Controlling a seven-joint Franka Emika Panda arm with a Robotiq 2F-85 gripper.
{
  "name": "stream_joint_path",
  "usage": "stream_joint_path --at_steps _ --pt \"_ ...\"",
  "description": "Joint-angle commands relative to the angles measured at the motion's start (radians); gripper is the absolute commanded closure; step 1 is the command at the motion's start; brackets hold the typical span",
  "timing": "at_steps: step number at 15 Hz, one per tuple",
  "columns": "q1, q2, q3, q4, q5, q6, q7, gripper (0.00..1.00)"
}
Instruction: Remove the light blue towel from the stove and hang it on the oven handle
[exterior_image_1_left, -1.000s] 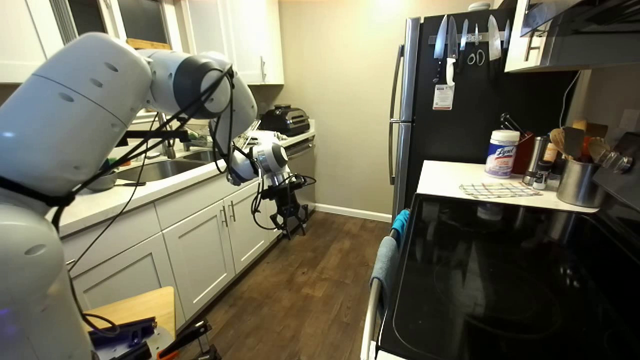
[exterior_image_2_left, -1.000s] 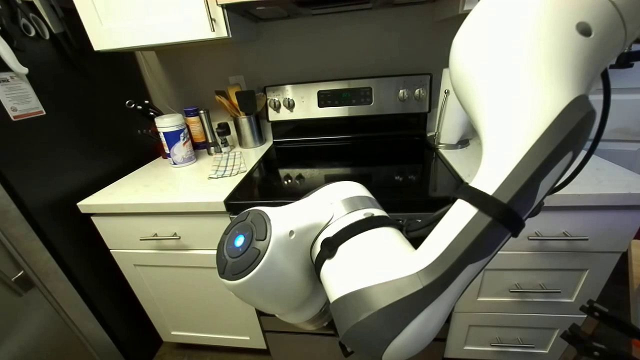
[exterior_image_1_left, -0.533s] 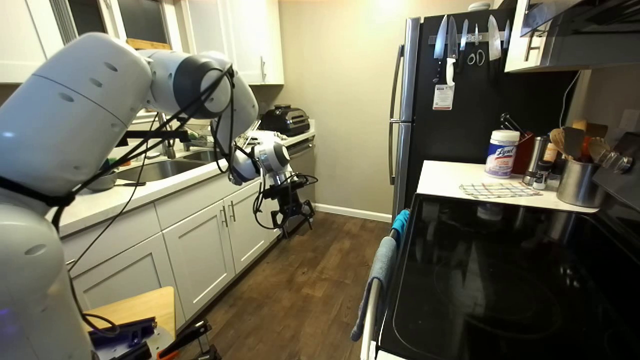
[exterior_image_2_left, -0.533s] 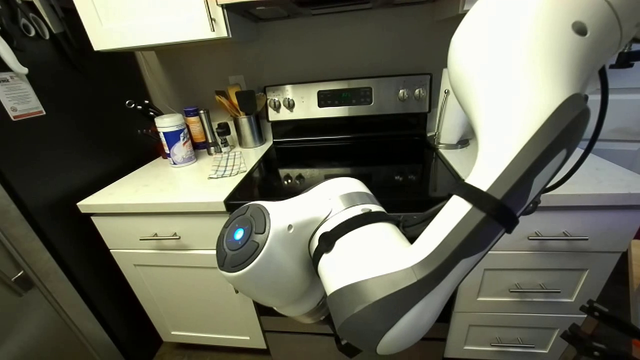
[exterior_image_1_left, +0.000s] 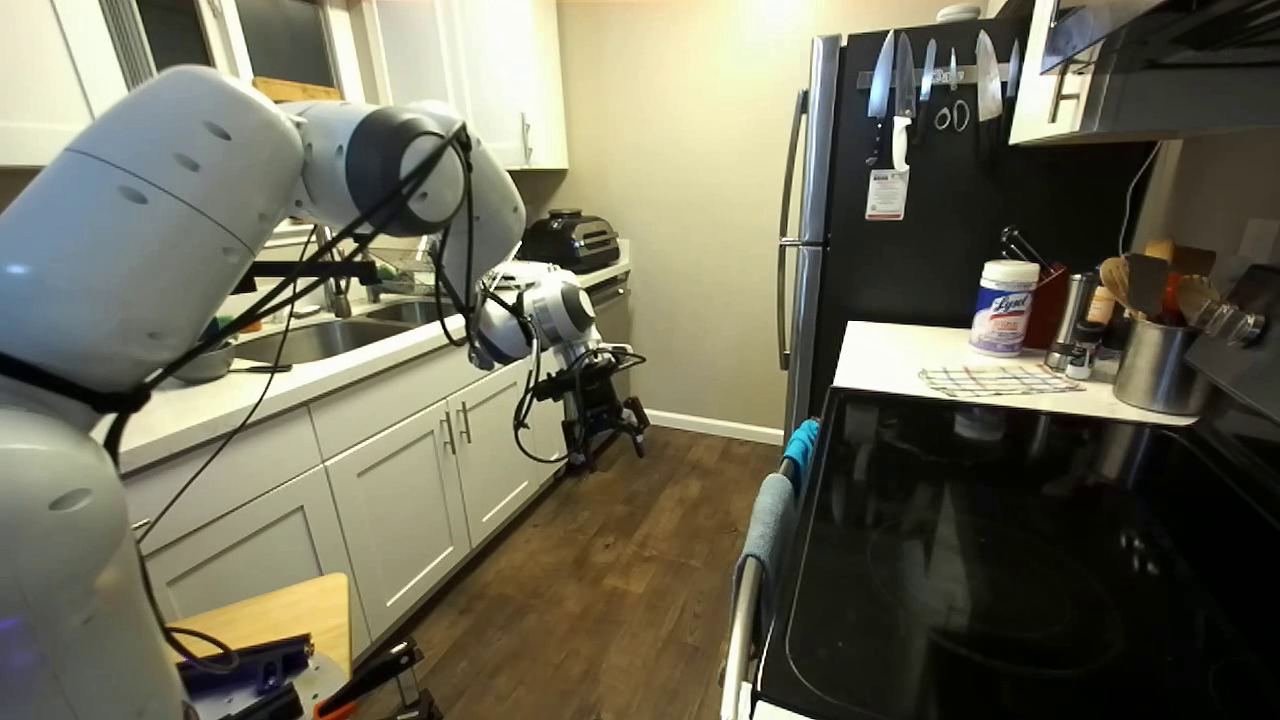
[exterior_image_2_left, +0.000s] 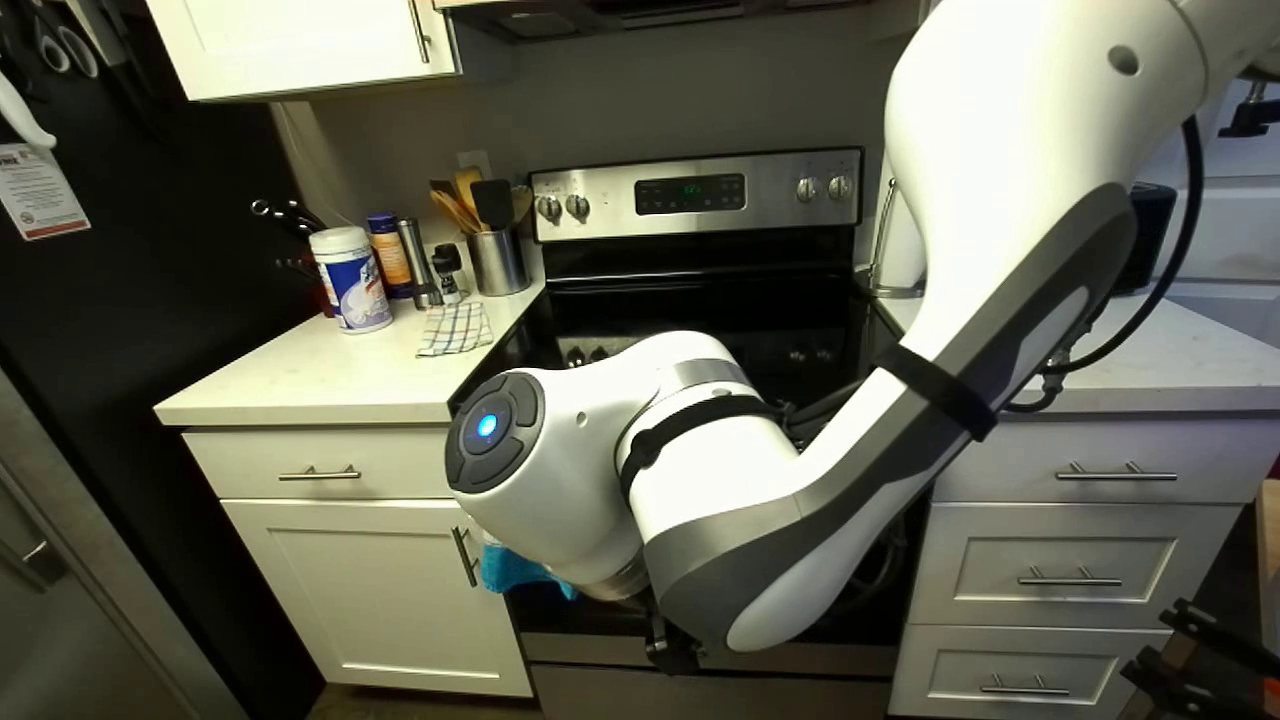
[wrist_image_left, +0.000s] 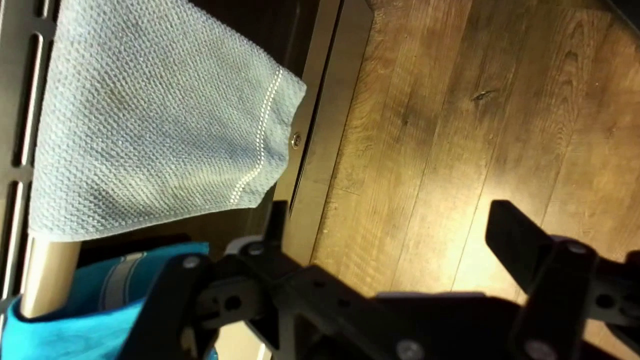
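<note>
The light blue towel (exterior_image_1_left: 768, 525) is draped over the oven handle (exterior_image_1_left: 742, 625) at the front of the stove (exterior_image_1_left: 960, 540). Seen from the wrist, the towel (wrist_image_left: 165, 115) hangs over the bar (wrist_image_left: 52, 275) with its white-stitched hem loose, up and left of my jaws. My gripper (wrist_image_left: 390, 215) stands open; only wooden floor shows between its fingers (wrist_image_left: 517, 240), and it does not hold the towel. In an exterior view the gripper (exterior_image_1_left: 612, 452) is over the floor, apart from the handle. My arm hides the handle and this towel in an exterior view.
A bright turquoise towel (wrist_image_left: 100, 325) hangs on the same bar, close to one finger; it also shows below the arm (exterior_image_2_left: 515, 572). White cabinets (exterior_image_1_left: 400, 480) line the opposite side. A checked cloth (exterior_image_1_left: 1000, 380) and a wipes tub (exterior_image_1_left: 1004, 308) are on the counter.
The fingers have spread. The gripper has moved up and toward the fridge side. The light blue towel's lower end swung out half a second ago and now hangs back near the oven.
</note>
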Motion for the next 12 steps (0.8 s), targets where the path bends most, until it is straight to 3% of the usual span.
stream_joint_path --at_steps 1,11,12 --pt "0.005 -0.029 -0.017 -0.043 0.008 0.024 0.077 0.00" --pt "0.010 -0.060 -0.027 -0.113 -0.009 0.099 0.162 0.00" --pt "0.010 -0.010 -0.023 -0.041 0.008 0.061 0.121 0.00"
